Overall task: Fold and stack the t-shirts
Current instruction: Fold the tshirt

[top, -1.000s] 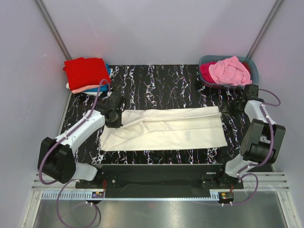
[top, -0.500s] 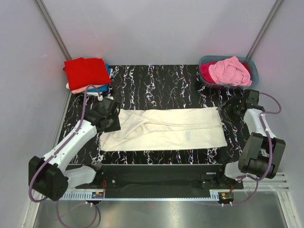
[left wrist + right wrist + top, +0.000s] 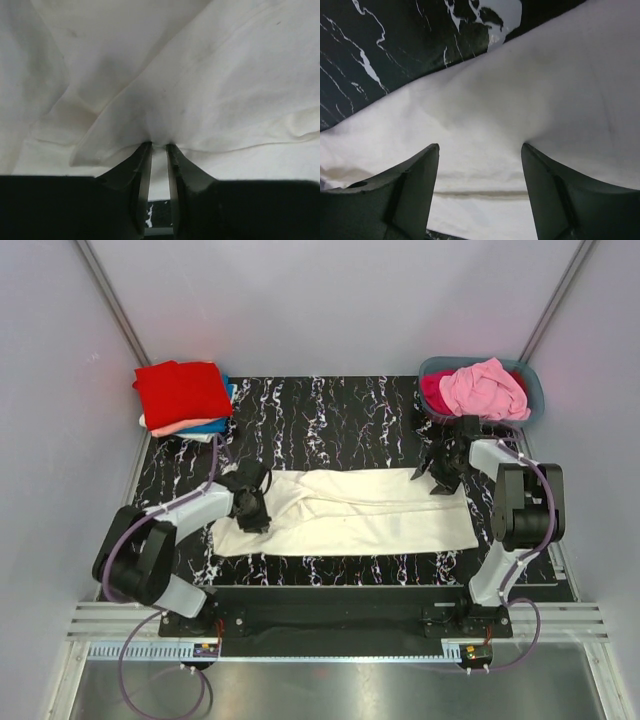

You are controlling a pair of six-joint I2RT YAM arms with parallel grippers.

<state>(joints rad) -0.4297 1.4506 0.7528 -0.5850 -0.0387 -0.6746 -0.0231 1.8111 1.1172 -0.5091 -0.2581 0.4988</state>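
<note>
L pincer [image 3: 159, 146] nearly closed, nipping a raised fold of the cream t-shirt [image 3: 350, 510] right at its tips; cloth spreads ahead of it & to both sides. R pincer [image 3: 480, 152] is spread wide, low over the shirt's edge w/ cloth btw & below the fingers. Contact unclear. Black marbled table [image 3: 395, 45] shows just beyond its tips. Shirt lies as a long flat strip btw the 2 pincers. Red t-shirt [image 3: 180, 390] tops a folded stack well beyond L pincer. Pink t-shirt [image 3: 485, 388] sits in the grey-blue tub [image 3: 536, 392] near R pincer, far side.

Table [image 3: 350, 410]: black top, white veining. Plain pale-grey walls [image 3: 330, 300] on three sides. Metal rail [image 3: 340, 651] at near edge. Even, diffuse light.
</note>
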